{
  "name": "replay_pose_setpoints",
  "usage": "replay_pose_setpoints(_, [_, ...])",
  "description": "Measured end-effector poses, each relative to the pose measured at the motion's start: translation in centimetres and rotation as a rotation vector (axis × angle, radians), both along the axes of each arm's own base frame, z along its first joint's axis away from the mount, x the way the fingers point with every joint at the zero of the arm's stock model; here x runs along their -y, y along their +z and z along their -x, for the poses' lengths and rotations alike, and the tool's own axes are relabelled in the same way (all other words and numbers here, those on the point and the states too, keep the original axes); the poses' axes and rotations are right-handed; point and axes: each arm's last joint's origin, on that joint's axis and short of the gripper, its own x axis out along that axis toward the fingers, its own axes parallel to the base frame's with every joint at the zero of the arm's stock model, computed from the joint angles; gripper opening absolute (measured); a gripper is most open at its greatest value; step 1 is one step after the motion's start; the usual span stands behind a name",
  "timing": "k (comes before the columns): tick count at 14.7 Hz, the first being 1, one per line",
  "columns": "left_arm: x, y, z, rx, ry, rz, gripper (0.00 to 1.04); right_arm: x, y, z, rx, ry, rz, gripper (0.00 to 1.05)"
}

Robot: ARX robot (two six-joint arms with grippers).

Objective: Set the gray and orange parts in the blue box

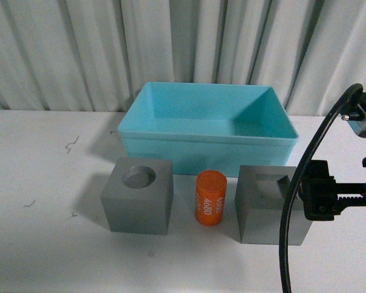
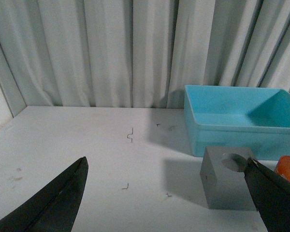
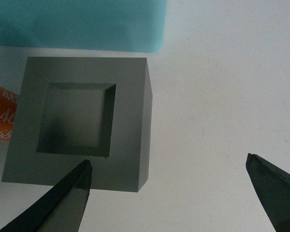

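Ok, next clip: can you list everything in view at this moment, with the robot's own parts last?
blue box: one, light turquoise, at the back of the table, nothing inside it
round-hole cube: one, matte gray, in front of the box, leftmost of the row
orange cylinder: one, orange with white lettering, upright between the two cubes
square-hole cube: one, matte gray, rightmost of the row
table: one, white, under everything
curtain: one, pale gray, pleated, behind the table
cable: one, black, looping down in front of the right arm
left gripper: one, black, open, seen only in its wrist view
right gripper: one, black, open, at the square-hole cube's right side
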Motion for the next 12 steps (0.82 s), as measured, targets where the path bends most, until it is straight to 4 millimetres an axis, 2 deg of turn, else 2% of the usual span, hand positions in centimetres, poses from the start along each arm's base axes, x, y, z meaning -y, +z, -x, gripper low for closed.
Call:
replay_pose_setpoints(5, [0.0,0.0,0.0,0.000,0.000,0.000,0.98,-0.1,-1.2,-0.4,-0.027,-0.033,0.011,0.98])
replay_pose_setpoints(12, [0.0,0.0,0.0,0.000,0.000,0.000,0.98,-0.5,-1.9,-2.3,-0.032,-0.059,0.002,0.98])
